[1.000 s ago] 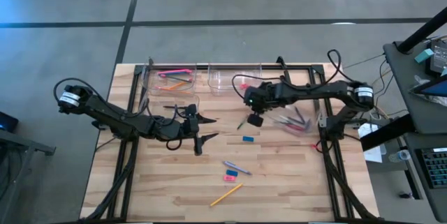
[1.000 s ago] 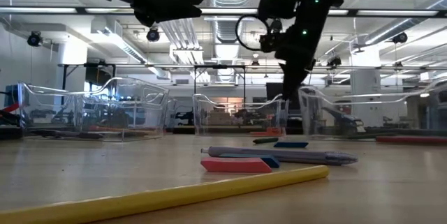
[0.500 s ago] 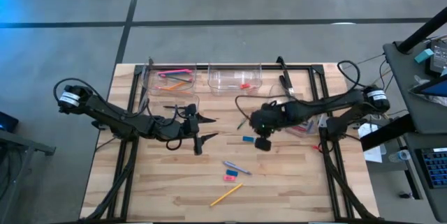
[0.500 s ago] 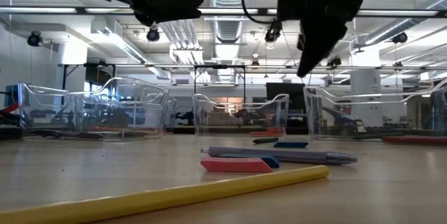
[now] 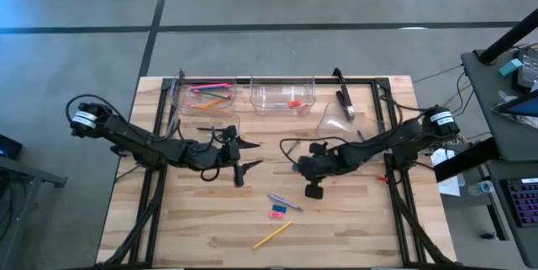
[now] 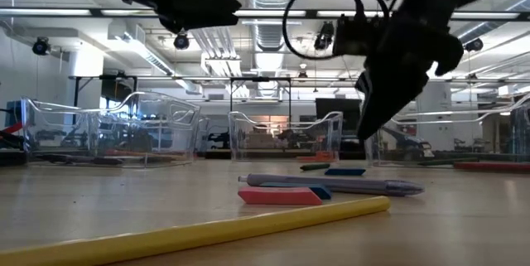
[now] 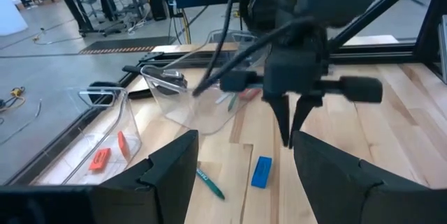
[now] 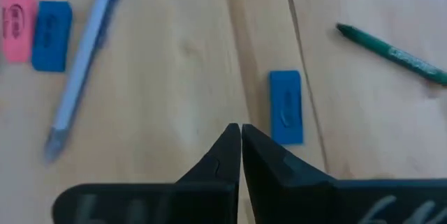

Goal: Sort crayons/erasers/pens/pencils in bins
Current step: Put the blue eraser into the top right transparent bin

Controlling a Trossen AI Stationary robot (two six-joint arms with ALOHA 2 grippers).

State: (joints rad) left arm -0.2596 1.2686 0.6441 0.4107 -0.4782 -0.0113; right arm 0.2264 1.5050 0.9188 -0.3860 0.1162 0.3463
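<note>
I see my right gripper (image 8: 240, 137) pinched shut, holding nothing, above the small flat blue eraser block (image 8: 286, 106) on the smooth pale wood table (image 8: 167, 77); shut fingers could shove it away; the left gripper (image 5: 242, 156) waits partly open, empty; clear plastic bins (image 5: 282, 95) sit far back.

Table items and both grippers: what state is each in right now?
Right gripper: shut, empty, above the table beside the blue eraser.
Left gripper: open, empty, waiting left of centre.
Blue eraser: loose on the table.
Green crayon: loose on the table.
Eraser bin: holds one red eraser.
</note>
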